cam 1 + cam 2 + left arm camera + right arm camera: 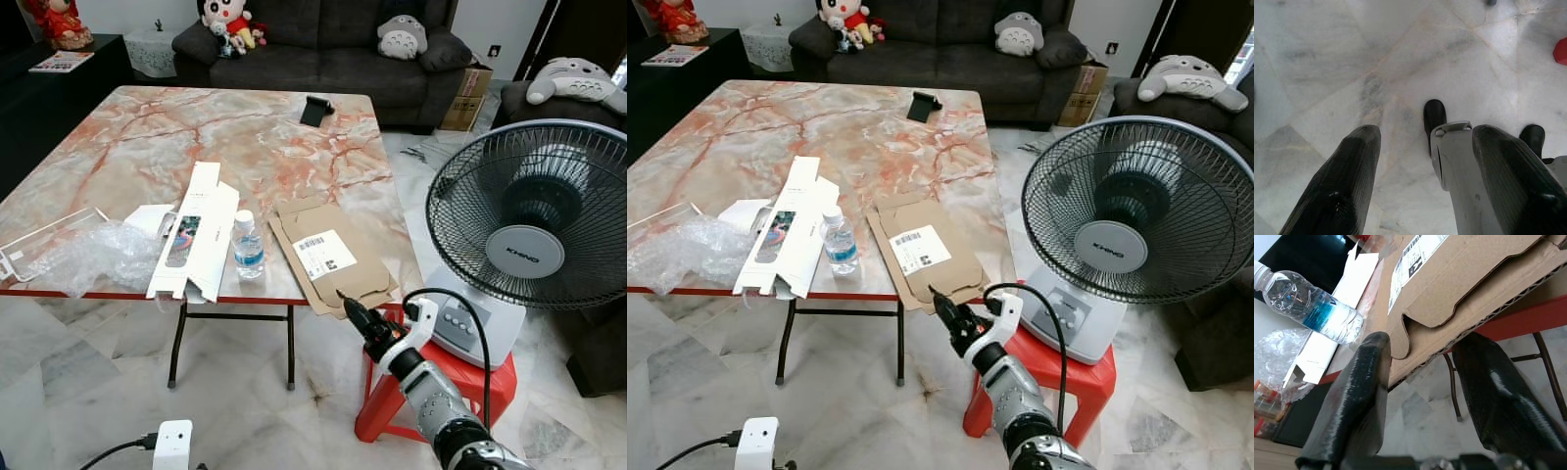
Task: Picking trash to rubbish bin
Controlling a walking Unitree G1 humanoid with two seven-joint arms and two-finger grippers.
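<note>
Two flattened boxes are on the marble counter [147,147], and the brown cardboard [328,257] is the one that sticks out past the red front edge, lower middle of the head views. Right end effector [345,302] sits just under and in front of that overhang with its fingers spread apart; in the right wrist view the corrugated edge lies between the two black fingers [1359,396], though I can't really tell if either is touching it yet. Nothing is gripped.

Room to move is tight on the right: a fan [529,220] on a red stool [392,392] stands just beside the arm. Marble floor [88,382] under the counter is open.

Water bottle [248,245] stands upright near the front edge, just left of the cardboard, then the white carton [191,235] and crumpled clear plastic [93,257] further left.

Left end effector [1422,181] hangs low over the floor, fingers apart.
</note>
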